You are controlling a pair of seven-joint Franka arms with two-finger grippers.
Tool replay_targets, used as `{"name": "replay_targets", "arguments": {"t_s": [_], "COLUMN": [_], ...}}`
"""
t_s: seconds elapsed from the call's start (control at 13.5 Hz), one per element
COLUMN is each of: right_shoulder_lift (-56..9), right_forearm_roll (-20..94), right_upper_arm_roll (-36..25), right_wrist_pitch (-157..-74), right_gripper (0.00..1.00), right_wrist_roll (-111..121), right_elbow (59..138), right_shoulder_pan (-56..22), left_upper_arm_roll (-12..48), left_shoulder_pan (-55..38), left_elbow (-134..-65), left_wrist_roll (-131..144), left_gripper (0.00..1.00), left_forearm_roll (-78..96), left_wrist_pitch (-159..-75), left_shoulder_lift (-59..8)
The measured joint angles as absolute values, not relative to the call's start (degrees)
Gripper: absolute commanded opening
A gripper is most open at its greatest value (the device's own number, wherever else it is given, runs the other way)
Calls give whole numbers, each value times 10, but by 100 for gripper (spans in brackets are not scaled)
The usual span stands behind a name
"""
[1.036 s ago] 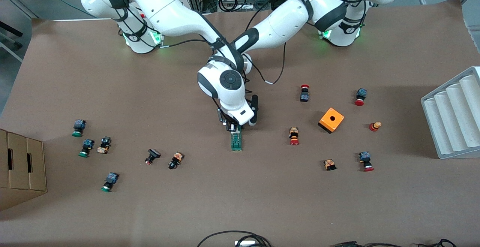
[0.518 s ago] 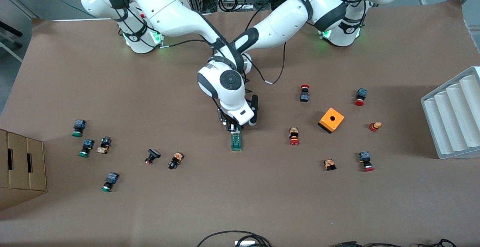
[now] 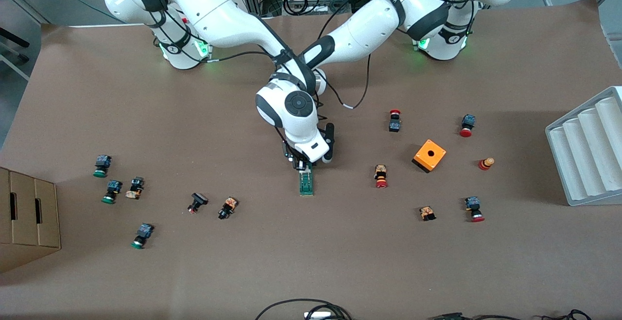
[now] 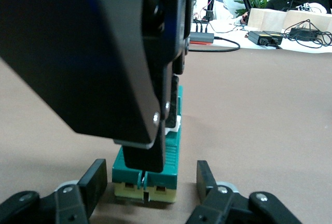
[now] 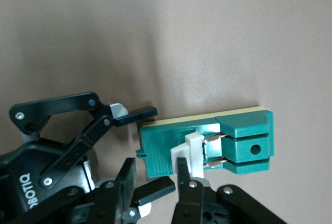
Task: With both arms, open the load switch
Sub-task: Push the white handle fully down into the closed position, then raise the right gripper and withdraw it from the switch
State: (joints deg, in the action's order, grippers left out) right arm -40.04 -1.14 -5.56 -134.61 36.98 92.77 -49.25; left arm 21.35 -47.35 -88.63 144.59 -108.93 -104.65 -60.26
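Mid-desk [image 3: 340, 261], the right pincer [image 5: 182, 175] is part open, one finger at the white piece [image 5: 193, 154] of the green load switch [image 3: 306, 182]. The left pincer [image 4: 150, 190] stands spread, one finger [image 4: 93, 182] either side of the switch's end, not touching it.

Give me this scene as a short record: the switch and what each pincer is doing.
switch: narrow green rectangular plastic load switch, flat on brown table
right pincer: part open, one finger at the switch's white piece
left pincer: open, fingers either side of the switch's end, not touching
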Motion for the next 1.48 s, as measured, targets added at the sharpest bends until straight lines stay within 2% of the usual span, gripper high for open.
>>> {"name": "replay_targets", "arguments": {"t_s": [0.3, 0.74, 0.81, 0.89, 0.96, 1.04, 1.48], "right_shoulder_lift": [-400, -399, -397, -393, -387, -381, -339], "right_forearm_roll": [-11, -11, -11, -11, -11, -11, 29], "right_upper_arm_roll": [-56, -56, -56, -56, -56, -56, -60], "right_wrist_pitch": [-1346, -1346, -1346, -1346, -1346, -1346, -1346], "right_gripper": [39, 63, 72, 74, 96, 100, 100], "right_wrist_roll": [370, 364, 362, 361, 358, 354, 338], "right_elbow": [928, 927, 926, 925, 925, 924, 920], "right_shoulder_pan": [-492, -491, -490, -489, -487, -485, -463], "left_upper_arm_roll": [213, 213, 213, 213, 213, 213, 213], "left_shoulder_pan": [-474, -474, -474, -474, -474, -474, -474], "left_elbow": [-887, -887, -887, -887, -887, -887, -888], "left_wrist_roll": [1446, 1446, 1446, 1446, 1446, 1446, 1446], "left_gripper": [77, 77, 77, 77, 77, 77, 77], "left_forearm_roll": [-1090, -1090, -1091, -1091, -1091, -1091, -1091], "left_wrist_pitch": [-1045, -1045, -1045, -1045, -1045, -1045, -1045], "left_shoulder_lift": [-603, -603, -603, -603, -603, -603, -603]}}
